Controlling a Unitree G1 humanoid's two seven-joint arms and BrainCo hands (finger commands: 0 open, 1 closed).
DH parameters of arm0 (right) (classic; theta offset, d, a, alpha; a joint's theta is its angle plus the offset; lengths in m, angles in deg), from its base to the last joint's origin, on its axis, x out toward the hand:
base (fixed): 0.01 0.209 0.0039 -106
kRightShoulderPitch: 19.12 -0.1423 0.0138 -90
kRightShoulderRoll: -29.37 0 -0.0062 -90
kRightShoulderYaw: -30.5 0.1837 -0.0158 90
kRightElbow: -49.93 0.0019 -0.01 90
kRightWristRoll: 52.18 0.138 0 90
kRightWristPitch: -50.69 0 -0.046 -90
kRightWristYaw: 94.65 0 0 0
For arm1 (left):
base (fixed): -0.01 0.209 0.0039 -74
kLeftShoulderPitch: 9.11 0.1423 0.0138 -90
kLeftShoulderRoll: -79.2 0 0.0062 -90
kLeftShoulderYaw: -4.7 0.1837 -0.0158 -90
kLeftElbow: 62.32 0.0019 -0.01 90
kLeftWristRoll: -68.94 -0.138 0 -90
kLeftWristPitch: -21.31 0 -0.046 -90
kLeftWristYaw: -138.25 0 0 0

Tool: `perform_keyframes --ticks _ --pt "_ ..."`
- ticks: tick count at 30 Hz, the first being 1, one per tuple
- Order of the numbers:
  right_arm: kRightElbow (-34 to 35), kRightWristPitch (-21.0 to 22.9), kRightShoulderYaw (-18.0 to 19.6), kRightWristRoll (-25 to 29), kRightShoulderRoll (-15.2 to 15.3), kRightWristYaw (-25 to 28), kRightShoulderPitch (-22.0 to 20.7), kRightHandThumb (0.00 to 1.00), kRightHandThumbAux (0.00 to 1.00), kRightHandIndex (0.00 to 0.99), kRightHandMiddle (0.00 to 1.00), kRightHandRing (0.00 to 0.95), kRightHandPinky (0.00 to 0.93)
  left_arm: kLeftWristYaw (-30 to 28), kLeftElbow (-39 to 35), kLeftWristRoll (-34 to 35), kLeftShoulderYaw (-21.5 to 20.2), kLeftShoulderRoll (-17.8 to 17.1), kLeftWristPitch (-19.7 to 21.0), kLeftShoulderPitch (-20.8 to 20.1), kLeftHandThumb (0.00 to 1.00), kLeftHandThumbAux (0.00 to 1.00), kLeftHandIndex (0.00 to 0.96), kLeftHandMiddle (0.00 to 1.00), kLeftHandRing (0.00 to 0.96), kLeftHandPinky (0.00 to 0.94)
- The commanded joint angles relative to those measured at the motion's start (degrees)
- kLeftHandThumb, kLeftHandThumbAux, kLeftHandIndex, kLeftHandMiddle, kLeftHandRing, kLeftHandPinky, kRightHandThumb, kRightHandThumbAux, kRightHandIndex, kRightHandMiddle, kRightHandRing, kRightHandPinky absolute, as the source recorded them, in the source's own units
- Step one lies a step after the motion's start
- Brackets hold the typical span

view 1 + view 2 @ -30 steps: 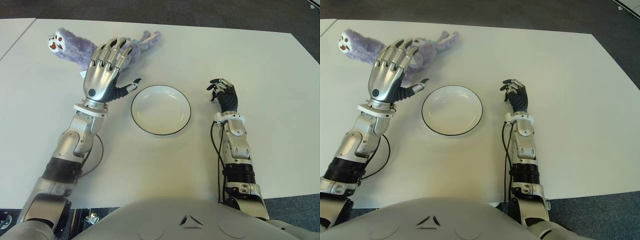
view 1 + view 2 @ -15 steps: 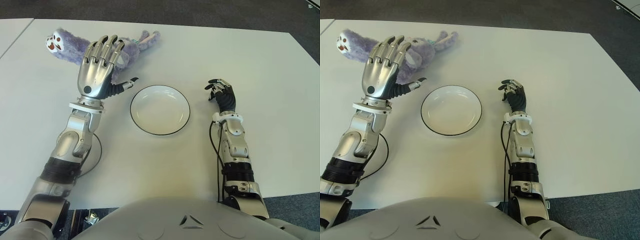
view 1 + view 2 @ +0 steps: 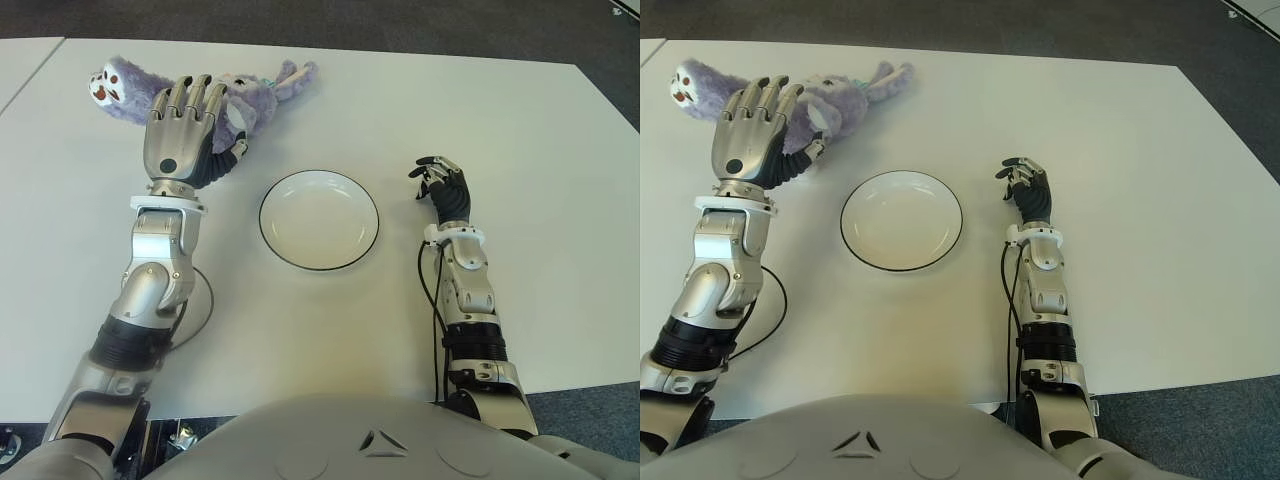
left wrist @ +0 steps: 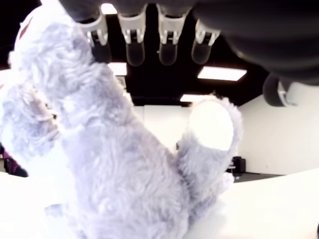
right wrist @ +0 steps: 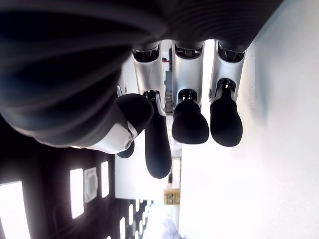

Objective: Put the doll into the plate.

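In the eye views the purple doll lies at the far left of the white tabletop, well apart from the empty plate, and the left hand sits over its middle with fingers stretched nearly straight. The left wrist view shows those fingers extended above the fur, holding nothing. In the right wrist view the right hand, right of the plate, has its fingers loosely curled and empty.
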Motion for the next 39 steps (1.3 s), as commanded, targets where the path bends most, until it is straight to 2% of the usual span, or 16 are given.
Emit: perform_keyframes --ticks 1,5,8,19,24,30,39 --pt "-2.6 0.1 -0.5 -0.4 -1.7 -0.4 4.3 0.843 0.678 0.406 0.531 0.782 0.704 -5.0 0.2 -2.9 0.9 -1.6 0.9 -1.9 0.409 0.213 0.0 0.0 0.0 0.0" --pt "-1.9 0.7 -0.9 -0.7 -1.6 -0.6 4.7 0.843 0.678 0.406 0.524 0.779 0.699 -6.1 4.3 -4.0 1.2 -4.1 0.0 -4.8 0.398 0.221 0.0 0.0 0.0 0.0" --pt "-1.8 0.6 -1.1 -1.1 -1.2 -0.3 4.8 0.843 0.677 0.407 0.524 0.781 0.702 -4.0 8.6 -1.7 1.4 -3.8 -1.2 -8.0 0.363 0.244 0.0 0.0 0.0 0.0" --pt "-2.6 0.9 -1.1 -1.0 -1.2 -0.4 4.5 0.843 0.677 0.407 0.52 0.78 0.709 0.1 17.6 0.9 2.4 -3.9 -2.3 -13.1 0.206 0.238 0.0 0.0 0.0 0.0" --pt "-3.0 0.8 -1.1 -1.0 -1.1 -0.3 4.3 0.844 0.676 0.409 0.524 0.776 0.706 5.2 25.9 3.5 2.9 -2.8 -2.8 -16.4 0.159 0.241 0.0 0.0 0.0 0.0" --pt "-4.2 0.4 -1.0 -0.8 -0.6 0.5 3.9 0.843 0.678 0.405 0.533 0.771 0.684 9.3 31.3 5.9 3.8 -3.4 -3.9 -18.2 0.127 0.242 0.0 0.0 0.0 0.0" --pt "-6.4 -1.7 -0.6 -0.8 -0.1 1.7 3.0 0.845 0.676 0.41 0.538 0.777 0.731 16.1 40.7 8.1 6.1 -4.1 -6.6 -21.9 0.108 0.243 0.0 0.0 0.0 0.0"
